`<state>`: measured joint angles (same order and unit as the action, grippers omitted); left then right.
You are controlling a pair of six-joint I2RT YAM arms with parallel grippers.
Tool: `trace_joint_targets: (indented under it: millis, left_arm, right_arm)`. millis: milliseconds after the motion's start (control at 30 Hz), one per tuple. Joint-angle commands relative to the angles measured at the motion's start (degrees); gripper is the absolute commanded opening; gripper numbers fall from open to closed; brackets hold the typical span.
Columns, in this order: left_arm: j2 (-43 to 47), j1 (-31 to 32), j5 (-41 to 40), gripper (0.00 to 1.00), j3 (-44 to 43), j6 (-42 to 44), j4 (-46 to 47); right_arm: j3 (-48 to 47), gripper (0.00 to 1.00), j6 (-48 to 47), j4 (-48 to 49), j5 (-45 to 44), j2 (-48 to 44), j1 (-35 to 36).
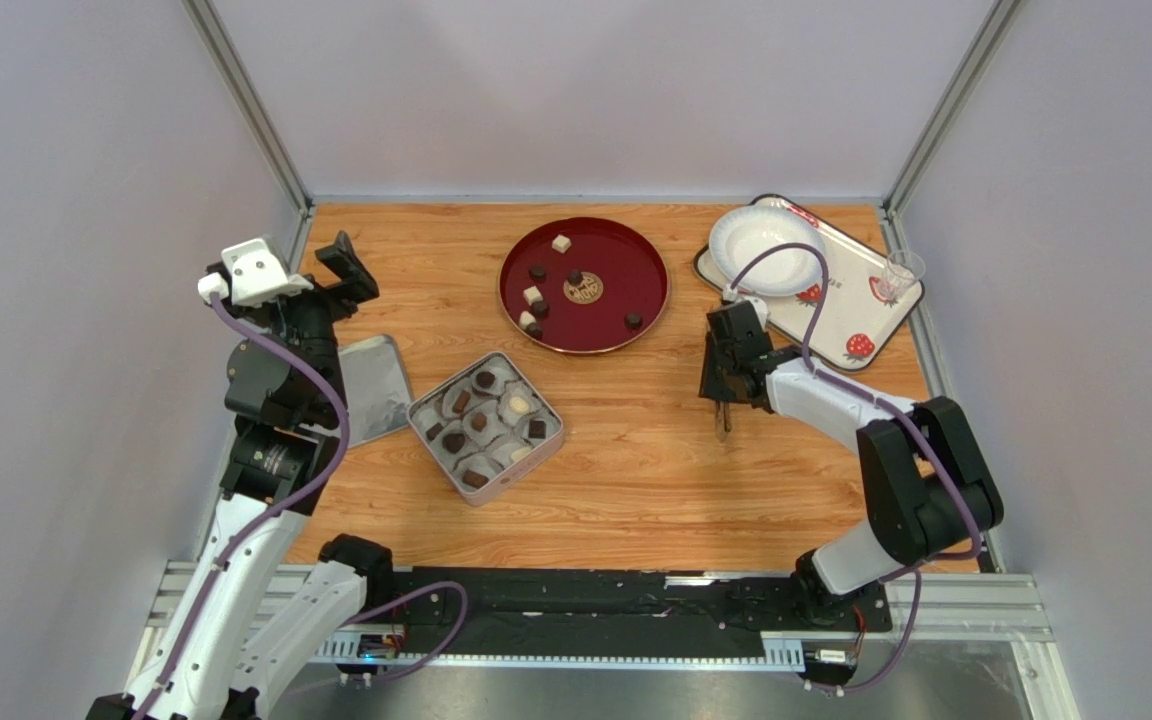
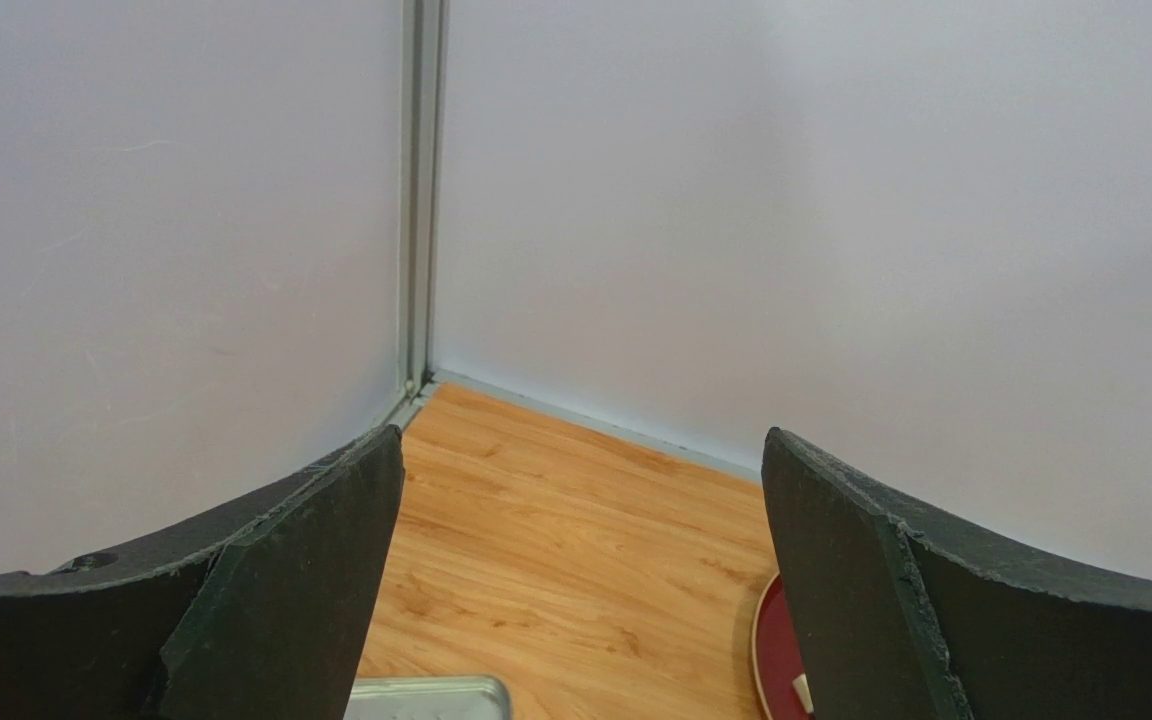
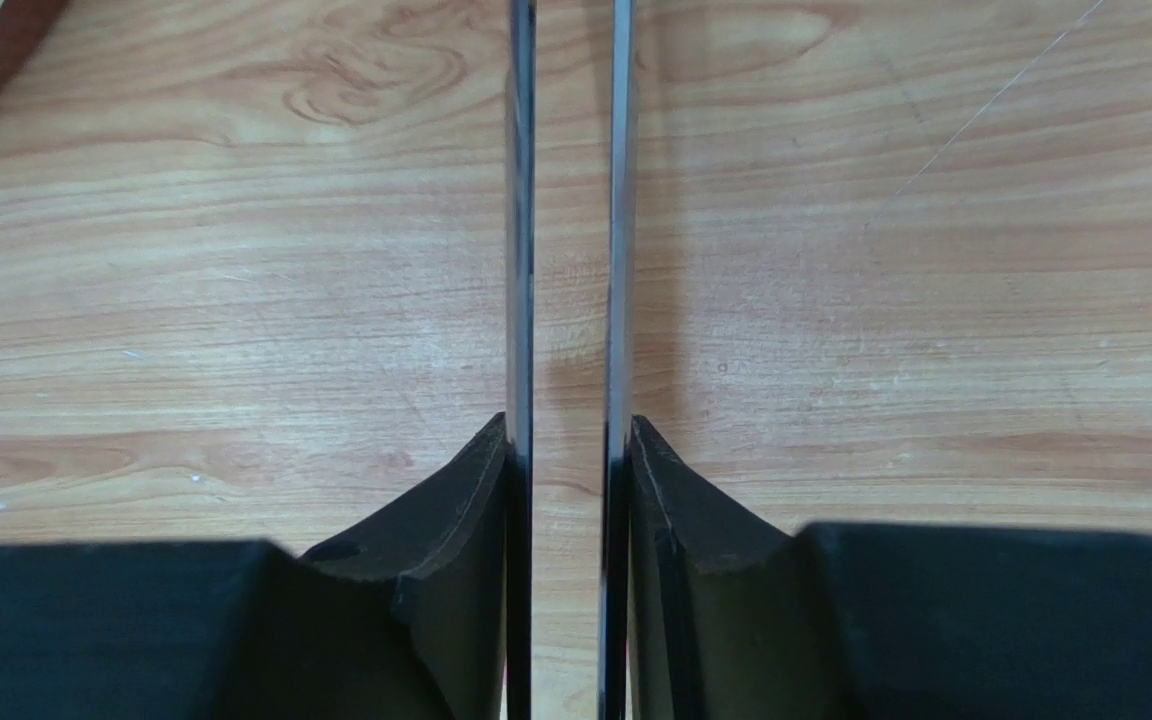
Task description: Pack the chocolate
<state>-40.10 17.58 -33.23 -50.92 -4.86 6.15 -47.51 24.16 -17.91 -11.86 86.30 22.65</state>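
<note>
Now the right pincer (image 1: 719,393) is narrow, and its two pads press on the thin metal tongs (image 3: 521,225), whose blades reach out over the wooden table (image 1: 642,465). Some chocolate pieces (image 1: 539,308) lie on the red plate (image 1: 620,263), to the left of this pincer and further back. More of them sit in the square tin (image 1: 519,470), to its left and nearer. The left pincer (image 2: 582,450) stands wide and holds nothing, raised well apart from both.
</note>
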Motion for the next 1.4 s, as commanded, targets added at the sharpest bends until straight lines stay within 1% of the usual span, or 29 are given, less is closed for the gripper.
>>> trace_joint_targets:
  millis: [0,33,67,133,167,267,333,467,667,733,867,900,967,1000,1100,1200,1233,1267,1333,1367]
  left_arm:
    - [0.02,-0.27,0.8,0.97,0.47,-0.85,1.05]
    - [0.02,-0.27,0.89,0.97,0.38,-0.85,1.14]
    - [0.02,-0.27,0.8,0.97,0.47,-0.85,1.14]
    - [-0.07,-0.27,1.06,0.97,0.47,-1.02,1.14]
    - [-0.16,-0.27,1.07,0.97,0.47,-1.11,1.14]
    - [-0.25,-0.27,1.33,0.97,0.47,-1.29,1.14]
    - [-0.42,-0.36,1.42,0.97,0.47,-1.46,1.06]
    - [-0.95,-0.27,1.5,0.97,0.55,-1.82,0.88]
    - [-1.91,-0.27,1.94,0.97,0.38,-2.87,0.27]
    - [-2.09,-0.27,1.94,0.97,0.47,-3.13,0.26]
    - [-3.58,-0.27,2.03,0.97,0.38,-3.84,-0.17]
    - [-3.76,-0.27,2.03,0.97,0.2,-4.01,-0.35]
    - [-4.46,-0.27,2.64,0.97,0.03,-4.8,-0.96]
    - [-4.72,-0.27,2.73,0.97,-0.06,-5.15,-1.14]
    - [-6.57,-0.27,3.09,0.97,-1.11,-5.77,-2.54]
    - [-8.42,-0.27,1.77,0.96,-2.87,-8.13,-5.88]
    - [-8.68,-0.27,1.59,0.96,-3.13,-9.01,-7.98]
    - [-8.68,-0.27,1.77,0.96,-3.22,-9.98,-10.7]
    - [-7.72,-0.27,2.47,0.96,-2.7,-12.36,-12.73]
    - [-7.45,-0.27,2.65,0.96,-2.44,-12.97,-14.83]
  right_arm:
    - [-0.92,0.35,-0.26,2.8,2.8,1.85,-0.59]
    - [-0.75,0.36,-0.17,2.36,3.07,2.03,-0.59]
    - [-0.48,0.4,0.01,1.92,3.07,2.2,-0.68]
    - [0.39,0.43,0.27,1.57,3.59,2.03,-0.77]
    - [0.74,0.48,0.36,1.3,3.94,1.85,-0.77]
    - [1.19,0.52,0.36,0.43,4.12,1.33,-0.86]
    - [1.19,0.54,0.27,-0.1,3.95,0.71,-0.86]
    - [1.01,0.63,0.01,-1.86,4.21,-1.04,-0.86]
    - [1.27,0.71,-0.08,-4.15,5.27,-6.22,-0.86]
    - [1.1,0.71,0.09,-5.28,5.09,-7.55,-0.77]
    - [0.31,0.72,0.27,-7.4,4.21,-13.69,-0.86]
    - [-0.3,0.72,0.27,-7.75,3.86,-16.84,-0.77]
    - [-1.09,0.72,-0.17,-8.98,3.16,-19.93,-0.86]
    - [-1.45,0.72,-0.34,-9.24,2.9,-23.25,-0.86]
    - [-2.94,0.74,-1.57,-9.95,2.72,-27.49,-0.86]
    - [-4.26,0.8,-3.33,-10.13,3.68,-31.98,-0.86]
    - [-4.35,0.84,-3.85,-9.52,4.38,-33.99,-0.77]
    - [-4.09,0.86,-4.73,-9.08,4.65,-34.96,-0.68]
    - [-3.21,0.93,-5.26,-7.15,5.35,-36.9,-0.86]
    - [-2.16,0.93,-5.61,-6.35,5.61,-38.3,-0.86]
